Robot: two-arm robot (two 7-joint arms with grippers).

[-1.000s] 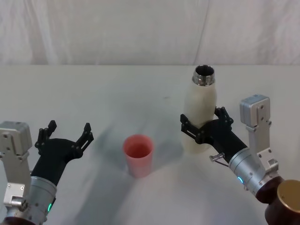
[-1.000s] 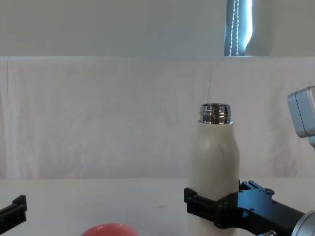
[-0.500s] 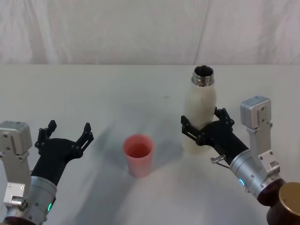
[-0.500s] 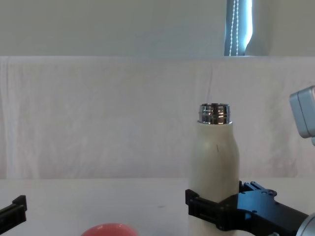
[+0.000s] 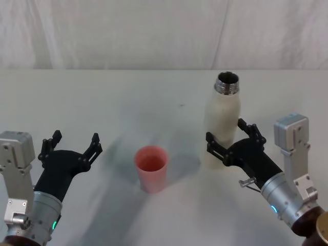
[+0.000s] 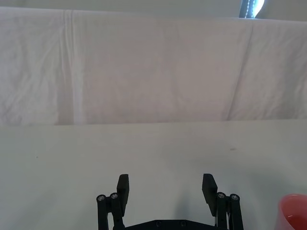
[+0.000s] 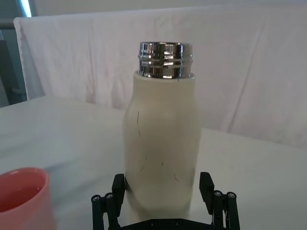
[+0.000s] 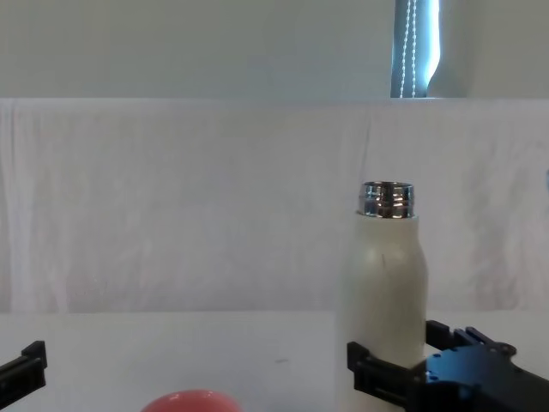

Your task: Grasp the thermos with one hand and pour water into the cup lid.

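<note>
Right pincer (image 5: 229, 137) is open around thermos (image 5: 221, 119).

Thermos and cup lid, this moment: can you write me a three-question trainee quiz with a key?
1. True or false: the cup lid stands mouth-up on the table, to the robot's left of the upright, uncapped thermos.
2. Which arm's fingers sit on either side of the thermos's lower body? A) left B) right C) neither
3. Fill in: the left gripper rests near the table's front edge with its fingers ____ and nothing between them.

Key: 1 true. 2 B, the right gripper. 3 open.
</note>
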